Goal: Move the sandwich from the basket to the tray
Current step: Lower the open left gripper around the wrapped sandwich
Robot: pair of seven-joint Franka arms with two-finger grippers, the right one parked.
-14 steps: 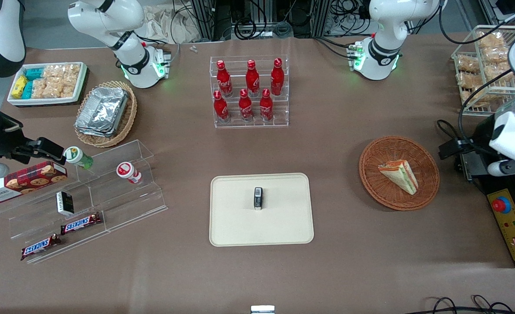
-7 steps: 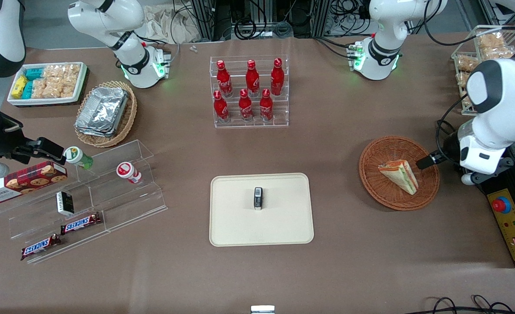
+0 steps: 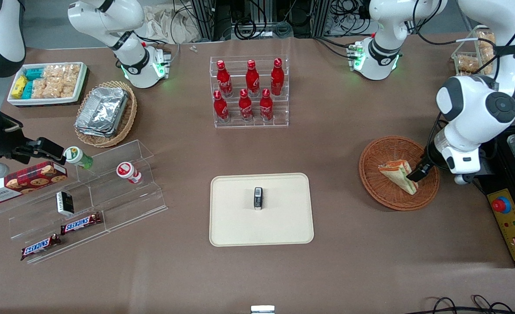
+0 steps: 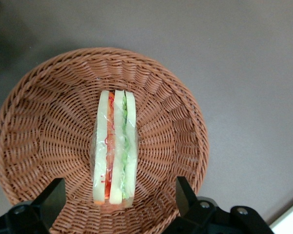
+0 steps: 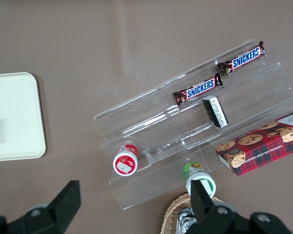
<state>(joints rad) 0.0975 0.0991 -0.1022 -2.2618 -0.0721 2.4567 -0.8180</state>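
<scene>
The sandwich [image 3: 397,175], a wrapped triangular wedge with green, red and orange layers, lies in the round reddish-brown wicker basket [image 3: 381,192]. It also shows in the left wrist view [image 4: 115,146], inside the basket [image 4: 44,122]. My left gripper [image 3: 415,173] hovers over the basket, well above the sandwich. Its fingers [image 4: 185,192] are open and spread wider than the sandwich, which lies well below them, untouched. The cream-beige tray [image 3: 283,226] lies near the table's middle, with a small dark object [image 3: 258,198] on it.
A clear rack of red bottles [image 3: 249,91] stands farther from the camera than the tray. A clear stepped shelf [image 3: 87,200] with snacks lies toward the parked arm's end. A black control box [image 3: 512,222] sits beside the basket at the working arm's end.
The left arm has swung in from the table's edge and brought the gripper down over the basket, above the sandwich. The sandwich and basket have not moved.
</scene>
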